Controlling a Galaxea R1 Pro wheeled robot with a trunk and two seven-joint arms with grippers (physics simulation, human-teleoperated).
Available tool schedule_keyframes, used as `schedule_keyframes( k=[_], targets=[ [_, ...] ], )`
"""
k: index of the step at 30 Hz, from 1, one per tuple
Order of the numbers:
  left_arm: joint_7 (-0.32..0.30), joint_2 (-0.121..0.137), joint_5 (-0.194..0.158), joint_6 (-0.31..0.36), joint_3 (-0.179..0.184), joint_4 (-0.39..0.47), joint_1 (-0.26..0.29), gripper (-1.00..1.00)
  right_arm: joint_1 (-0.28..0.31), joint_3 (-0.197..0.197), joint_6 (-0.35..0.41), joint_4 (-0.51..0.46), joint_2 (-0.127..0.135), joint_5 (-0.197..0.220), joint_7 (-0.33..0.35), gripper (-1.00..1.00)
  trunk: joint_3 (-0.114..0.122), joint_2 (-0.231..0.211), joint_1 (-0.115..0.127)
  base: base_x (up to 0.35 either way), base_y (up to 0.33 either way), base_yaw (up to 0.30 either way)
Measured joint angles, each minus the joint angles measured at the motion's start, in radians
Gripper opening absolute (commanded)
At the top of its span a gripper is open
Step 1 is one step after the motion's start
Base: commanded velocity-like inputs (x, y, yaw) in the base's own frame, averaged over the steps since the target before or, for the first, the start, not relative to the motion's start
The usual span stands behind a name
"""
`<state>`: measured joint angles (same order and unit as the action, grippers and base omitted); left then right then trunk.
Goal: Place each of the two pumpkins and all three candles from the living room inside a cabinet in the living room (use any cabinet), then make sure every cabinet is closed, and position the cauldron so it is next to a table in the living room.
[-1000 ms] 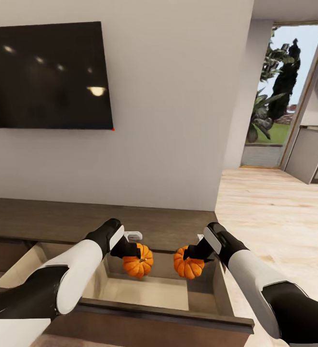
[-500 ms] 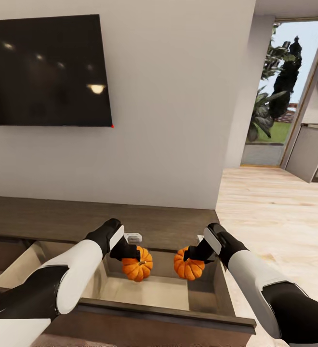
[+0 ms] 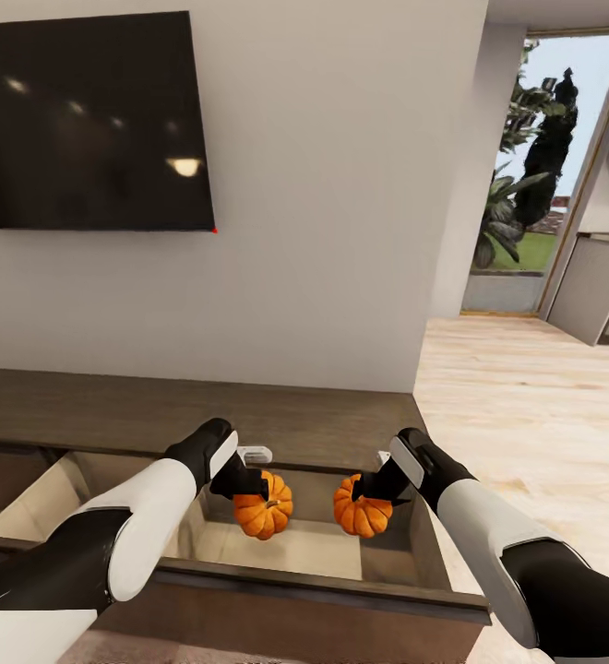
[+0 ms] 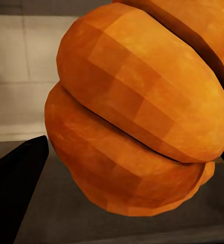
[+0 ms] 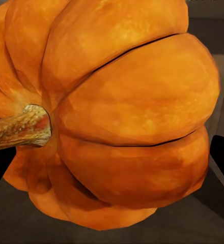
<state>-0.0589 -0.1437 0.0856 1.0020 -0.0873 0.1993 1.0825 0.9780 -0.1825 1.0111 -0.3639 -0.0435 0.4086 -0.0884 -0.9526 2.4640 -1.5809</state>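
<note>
Each pinching a pumpkin, the left gripper (image 3: 249, 484) and right gripper (image 3: 371, 486) hang over the cabinet's (image 3: 341, 429) open drawer (image 3: 277, 544) at six o'clock; the likely next move is lowering and releasing both.

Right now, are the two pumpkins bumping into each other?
Apart. The head view shows the left pumpkin and the right pumpkin with a plain gap between them, where the open drawer shows through.

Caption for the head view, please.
Left gripper and right gripper each hold a pumpkin over the cabinet's open drawer.
</note>
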Motion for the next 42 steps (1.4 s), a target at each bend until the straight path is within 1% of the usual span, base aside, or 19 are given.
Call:
schedule_keyframes(
  k=[8, 13, 17, 25, 32, 40, 42],
  targets=[
    [0.000, 0.000, 0.000, 0.001, 0.000, 0.000, 0.000, -1.00, 0.000, -0.001, -0.002, 0.000, 0.000, 0.000, -0.001, -1.00, -0.003, 0.000, 0.000, 0.000, 0.000, 0.011],
    [0.000, 0.000, 0.000, 0.002, 0.000, 0.000, 0.000, -1.00, 0.000, -0.004, -0.002, 0.023, 0.000, -0.001, -0.001, -1.00, -0.025, 0.035, -0.019, 0.000, 0.000, 0.060],
    [0.000, -0.001, 0.001, 0.002, 0.001, 0.000, 0.000, -1.00, 0.000, -0.004, -0.002, 0.026, 0.000, 0.000, -0.001, -1.00, -0.047, 0.036, -0.021, 0.000, 0.000, 0.048],
    [0.001, -0.001, -0.001, 0.002, -0.001, 0.000, 0.000, -1.00, 0.000, -0.002, -0.002, 0.026, 0.000, 0.000, -0.001, -1.00, -0.051, 0.036, -0.021, 0.003, 0.000, 0.006],
    [0.002, -0.006, 0.002, 0.001, 0.001, -0.001, 0.000, -1.00, 0.000, -0.002, -0.002, 0.027, 0.000, -0.001, -0.001, -1.00, -0.051, 0.037, -0.021, 0.236, -0.003, 0.000],
    [0.001, -0.006, 0.000, 0.002, 0.000, -0.008, 0.000, -1.00, 0.000, -0.002, -0.001, 0.028, 0.000, 0.000, -0.001, -1.00, -0.051, 0.036, -0.021, 0.026, -0.001, 0.000],
    [0.001, -0.006, 0.001, 0.002, 0.001, -0.009, 0.000, -1.00, 0.000, -0.002, -0.001, 0.028, 0.000, 0.000, -0.001, -1.00, -0.058, 0.037, -0.022, 0.002, 0.000, 0.000]
  ],
)
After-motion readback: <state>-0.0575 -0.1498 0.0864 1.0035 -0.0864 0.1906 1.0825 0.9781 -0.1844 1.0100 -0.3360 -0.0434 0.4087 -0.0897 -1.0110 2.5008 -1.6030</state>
